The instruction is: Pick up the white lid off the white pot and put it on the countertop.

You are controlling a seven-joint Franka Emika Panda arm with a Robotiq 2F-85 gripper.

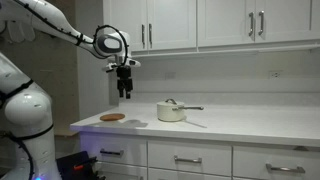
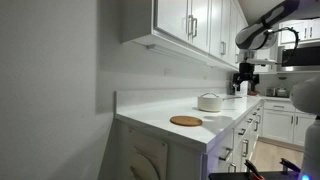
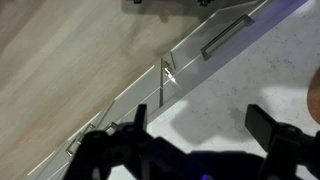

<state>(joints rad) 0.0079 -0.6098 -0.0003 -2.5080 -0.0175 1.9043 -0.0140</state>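
1. My gripper hangs in the air above the countertop, well clear of the surface, fingers pointing down.
2. In the wrist view the two fingers stand wide apart at the bottom of the picture. Nothing lies between them but bare counter, so I have hold of nothing.
3. The white lid sits squarely on the white pot, closing it. The pot's long thin handle sticks out sideways on the far side from me.
4. In both exterior views the pot stands on the counter below the upper cabinets, off to one side of my gripper and not beneath it.
5. A flat reddish-brown disc lies on the counter on my other side. I seem to hover over the stretch between disc and pot, though these angles make depth hard to judge.
6. My wrist camera sees the counter edge, the floor and several bar handles. The pot is not in its picture.
7. As I judge it, nothing of the task proper is done. The lid is neither grasped nor lifted, and I am not yet lined up with it.
8. What is left is everything: travel across until I am over the lid, come down onto its small raised handle, and close on it. Then I must lift it free of the pot, carry it to a bare patch of counter, set it down and let go.
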